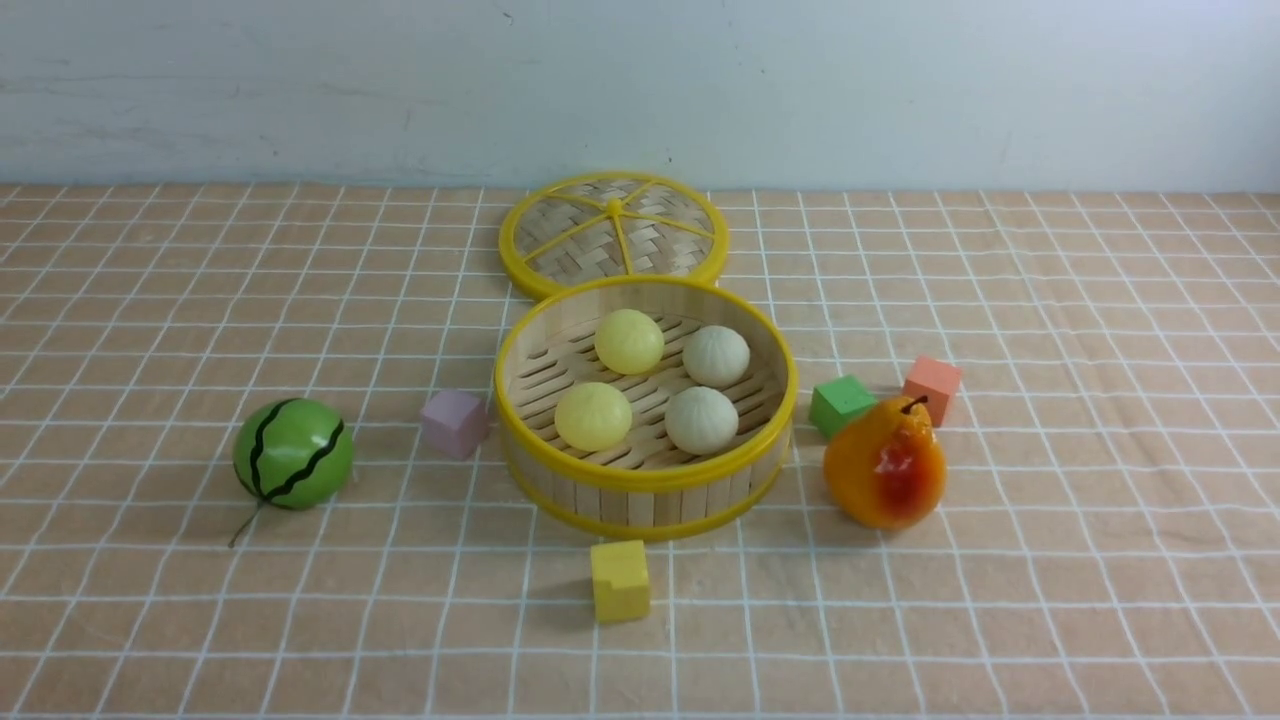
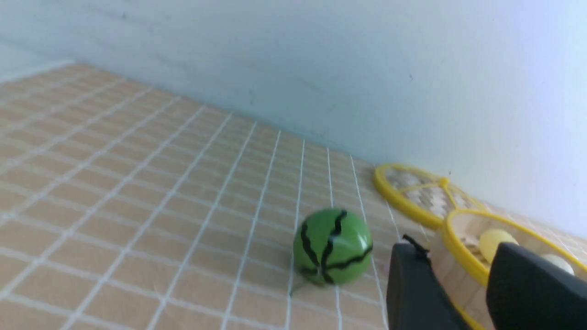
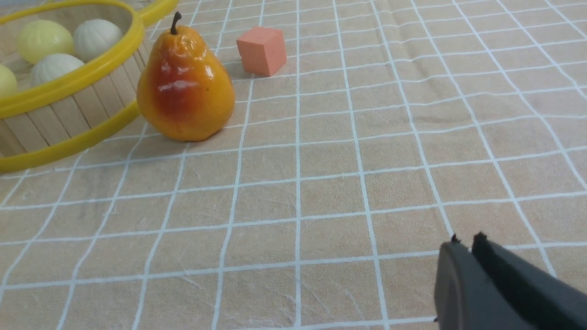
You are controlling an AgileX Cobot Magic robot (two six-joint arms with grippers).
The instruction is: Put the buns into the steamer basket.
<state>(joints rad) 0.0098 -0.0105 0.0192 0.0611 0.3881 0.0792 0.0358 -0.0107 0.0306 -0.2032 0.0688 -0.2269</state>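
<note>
The steamer basket (image 1: 640, 478) stands in the middle of the checked cloth. Inside it lie two pale yellow buns (image 1: 629, 341) (image 1: 593, 416) and two off-white buns (image 1: 716, 356) (image 1: 701, 420). Neither gripper shows in the front view. In the left wrist view my left gripper (image 2: 456, 252) is open with nothing between its fingers; it is well short of the basket and the watermelon ball. My right gripper (image 3: 467, 240) is shut and empty, low over bare cloth, well away from the basket (image 3: 69, 82) and the pear.
The flat woven lid (image 1: 613, 235) lies behind the basket. A green watermelon ball (image 1: 293, 454) sits to the left, an orange pear (image 1: 885, 465) to the right. Cubes lie around: lilac (image 1: 453, 422), yellow (image 1: 619, 580), green (image 1: 841, 404), salmon (image 1: 932, 388). A wall closes the back.
</note>
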